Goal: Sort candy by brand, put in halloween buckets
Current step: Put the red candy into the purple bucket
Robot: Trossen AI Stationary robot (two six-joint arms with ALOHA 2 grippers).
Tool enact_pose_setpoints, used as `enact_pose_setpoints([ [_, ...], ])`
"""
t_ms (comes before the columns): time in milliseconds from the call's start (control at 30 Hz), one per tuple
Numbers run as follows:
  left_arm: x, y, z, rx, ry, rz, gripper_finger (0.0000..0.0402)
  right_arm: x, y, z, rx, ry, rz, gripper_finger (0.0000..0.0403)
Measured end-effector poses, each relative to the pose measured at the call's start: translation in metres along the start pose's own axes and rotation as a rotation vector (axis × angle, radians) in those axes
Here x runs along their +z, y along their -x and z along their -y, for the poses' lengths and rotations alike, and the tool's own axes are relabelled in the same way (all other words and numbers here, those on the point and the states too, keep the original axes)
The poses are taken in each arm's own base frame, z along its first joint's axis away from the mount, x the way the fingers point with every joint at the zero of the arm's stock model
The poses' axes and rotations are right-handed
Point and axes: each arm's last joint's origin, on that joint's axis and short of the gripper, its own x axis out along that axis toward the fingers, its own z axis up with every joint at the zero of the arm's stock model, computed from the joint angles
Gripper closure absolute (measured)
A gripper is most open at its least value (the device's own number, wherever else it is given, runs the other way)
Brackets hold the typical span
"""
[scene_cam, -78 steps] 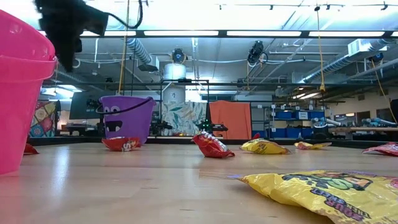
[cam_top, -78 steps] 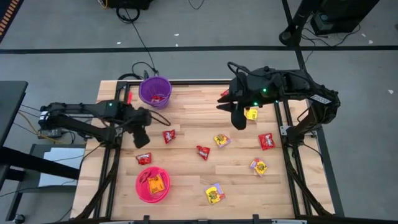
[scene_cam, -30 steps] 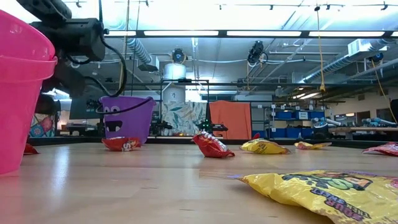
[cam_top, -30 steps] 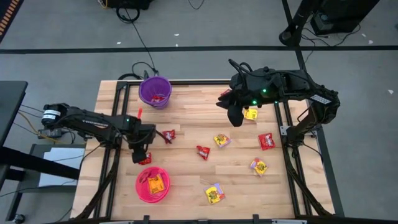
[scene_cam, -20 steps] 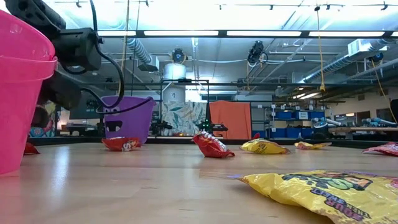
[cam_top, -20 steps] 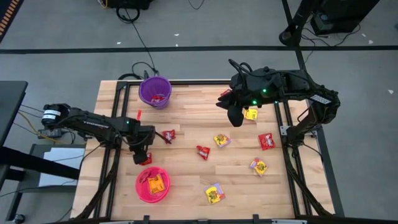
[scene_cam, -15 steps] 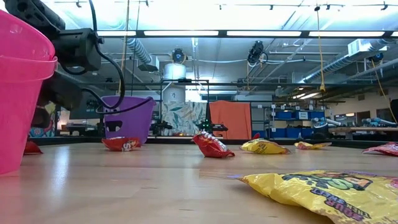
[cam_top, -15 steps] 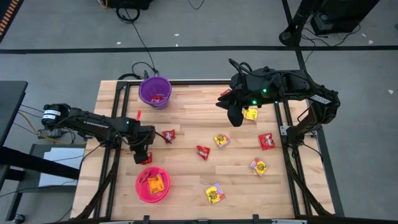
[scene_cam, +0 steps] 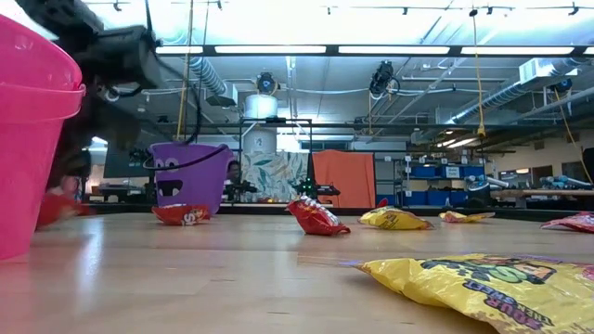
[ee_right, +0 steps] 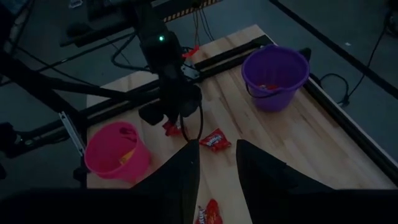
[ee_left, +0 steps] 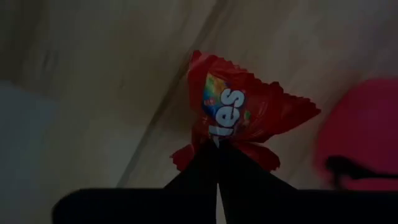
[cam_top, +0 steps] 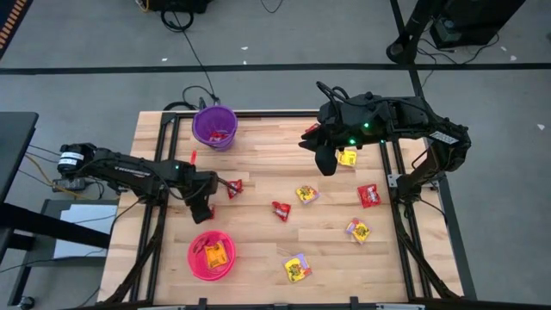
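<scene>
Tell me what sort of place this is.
Most likely a robotics lab or workshop. A wooden table carries two arms on a bare concrete floor with loose cables, and behind it the low view shows exposed ceiling ducts, strip lights and storage bins.

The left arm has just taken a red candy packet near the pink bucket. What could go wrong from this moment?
1. The left gripper pinches the red packet across its body, but it may slip out during the carry.
2. The pink bucket sits close by and holds yellow candy; a drop there would mix brands, since red packets lie in the purple bucket.
3. Another red packet lies beside the arm and could be nudged.
</scene>
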Motion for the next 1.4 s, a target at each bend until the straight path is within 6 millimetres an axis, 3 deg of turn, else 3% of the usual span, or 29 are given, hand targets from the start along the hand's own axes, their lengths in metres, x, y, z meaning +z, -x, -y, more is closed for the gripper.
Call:
enact_pose_setpoints([
  [233, 0.023, 0.041, 0.023, 0.099, -0.035, 0.174, 0.0397, 0.000, 0.000, 0.000, 0.002, 0.029, -0.001, 0.0285],
  [433, 0.048, 0.101, 0.039, 0.348, -0.011, 0.520, 0.0398, 0.000, 0.000, 0.000, 0.002, 0.048, -0.001, 0.0285],
  [567, 0.065, 0.140, 0.035, 0.488, 0.081, 0.741, 0.0398, 0.000, 0.000, -0.001, 0.006, 0.052, 0.005, 0.0285],
  [733, 0.083, 0.175, 0.011, 0.547, 0.182, 0.878, 0.0399, 0.002, 0.001, -0.009, 0.058, 0.074, 0.039, 0.0285],
  [900, 0.091, 0.192, -0.028, 0.617, 0.280, 0.904, 0.0399, 0.001, 0.003, -0.017, 0.090, 0.078, 0.057, 0.0285],
  [1033, 0.096, 0.195, -0.054, 0.622, 0.312, 0.851, 0.0399, 0.000, 0.004, -0.020, 0.102, 0.066, 0.054, 0.0285],
  [1400, 0.119, 0.176, -0.083, 0.597, 0.331, 0.716, 0.0391, 0.002, 0.005, -0.024, 0.100, 0.061, 0.096, 0.0285],
])
